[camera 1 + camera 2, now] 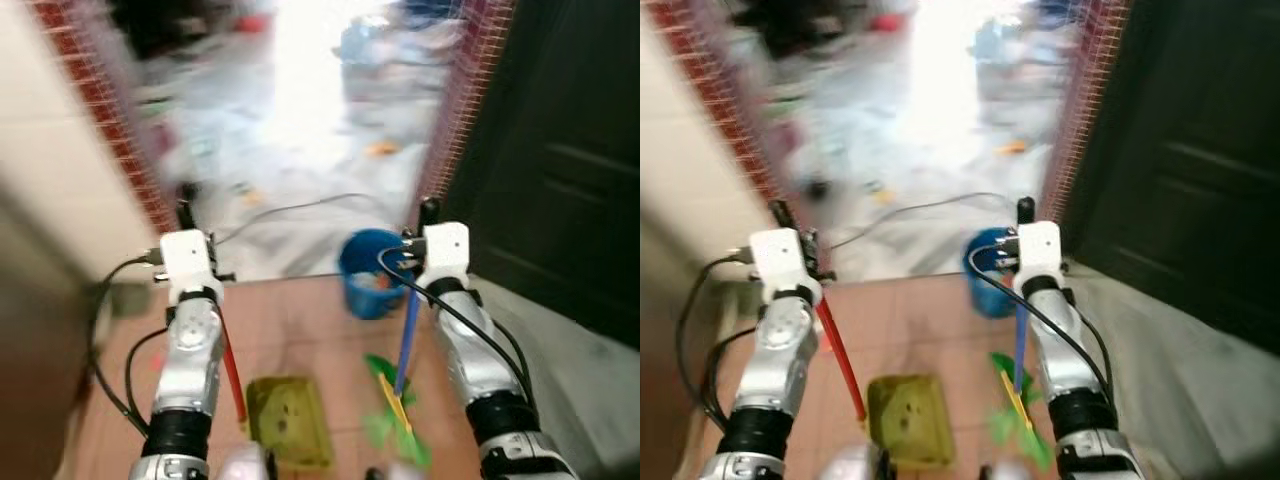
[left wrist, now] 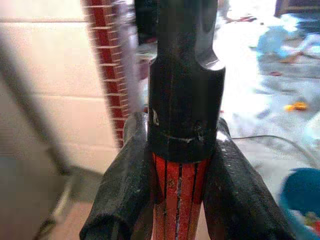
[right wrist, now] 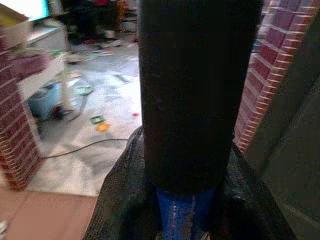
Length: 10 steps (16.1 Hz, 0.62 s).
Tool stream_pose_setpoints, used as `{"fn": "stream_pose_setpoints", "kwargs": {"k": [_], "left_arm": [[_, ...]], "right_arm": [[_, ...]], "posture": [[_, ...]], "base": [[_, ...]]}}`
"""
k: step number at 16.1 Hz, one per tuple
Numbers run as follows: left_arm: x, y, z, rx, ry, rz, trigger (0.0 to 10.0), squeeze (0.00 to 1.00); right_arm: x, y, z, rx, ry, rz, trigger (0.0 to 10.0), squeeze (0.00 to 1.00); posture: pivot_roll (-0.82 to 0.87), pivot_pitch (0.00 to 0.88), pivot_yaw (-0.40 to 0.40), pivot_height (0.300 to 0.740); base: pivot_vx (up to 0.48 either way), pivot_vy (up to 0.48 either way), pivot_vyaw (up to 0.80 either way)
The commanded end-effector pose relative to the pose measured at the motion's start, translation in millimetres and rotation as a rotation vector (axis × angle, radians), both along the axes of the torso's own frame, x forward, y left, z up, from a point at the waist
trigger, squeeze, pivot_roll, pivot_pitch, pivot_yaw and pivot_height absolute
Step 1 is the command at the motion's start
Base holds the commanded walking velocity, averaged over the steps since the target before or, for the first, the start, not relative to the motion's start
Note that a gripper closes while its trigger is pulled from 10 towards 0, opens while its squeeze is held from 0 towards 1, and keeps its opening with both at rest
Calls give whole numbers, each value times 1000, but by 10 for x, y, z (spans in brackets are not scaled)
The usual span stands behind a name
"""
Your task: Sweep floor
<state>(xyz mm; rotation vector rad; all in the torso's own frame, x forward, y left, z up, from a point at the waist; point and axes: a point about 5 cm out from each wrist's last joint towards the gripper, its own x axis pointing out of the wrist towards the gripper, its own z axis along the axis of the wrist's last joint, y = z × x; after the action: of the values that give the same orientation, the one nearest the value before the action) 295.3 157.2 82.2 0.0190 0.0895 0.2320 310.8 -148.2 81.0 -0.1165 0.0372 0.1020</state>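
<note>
The left gripper point(image 2: 180, 195) has its black fingers point(image 2: 122, 190) clamped on the red dustpan handle with black cap point(image 2: 179, 200). The handle runs down to the olive-green dustpan point(image 1: 288, 420) on the terracotta tiled floor point(image 1: 300, 320). The right gripper point(image 3: 185, 210) is clamped on the blue broom handle with black grip point(image 3: 186, 215), which ends in green bristles point(image 1: 395, 415) beside the dustpan. A blue bucket point(image 1: 370, 272) stands at the doorway (blurred in the head views). The wrist views show the clamping; the head views show the floor.
</note>
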Motion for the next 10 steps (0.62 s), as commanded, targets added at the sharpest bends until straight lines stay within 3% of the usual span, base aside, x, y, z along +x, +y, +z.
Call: {"fn": "stream_pose_setpoints", "kwargs": {"k": [1, 8, 10], "left_arm": [[42, 43, 182, 17, -81, 6, 10000, 0], [14, 68, 150, -22, -78, -27, 10000, 0], [4, 76, 183, -30, -105, -32, 10000, 0]], "right_arm": [[30, 80, 61, 26, -22, 26, 10000, 0], [6, 91, 62, 25, -28, 40, 10000, 0], [27, 91, 126, 34, -55, 37, 10000, 0]], "posture": [[-77, 0, 23, 740], [-81, 0, 20, 740], [-80, 0, 21, 740]], "base": [[0, 0, 781], [0, 0, 772], [0, 0, 0]]}}
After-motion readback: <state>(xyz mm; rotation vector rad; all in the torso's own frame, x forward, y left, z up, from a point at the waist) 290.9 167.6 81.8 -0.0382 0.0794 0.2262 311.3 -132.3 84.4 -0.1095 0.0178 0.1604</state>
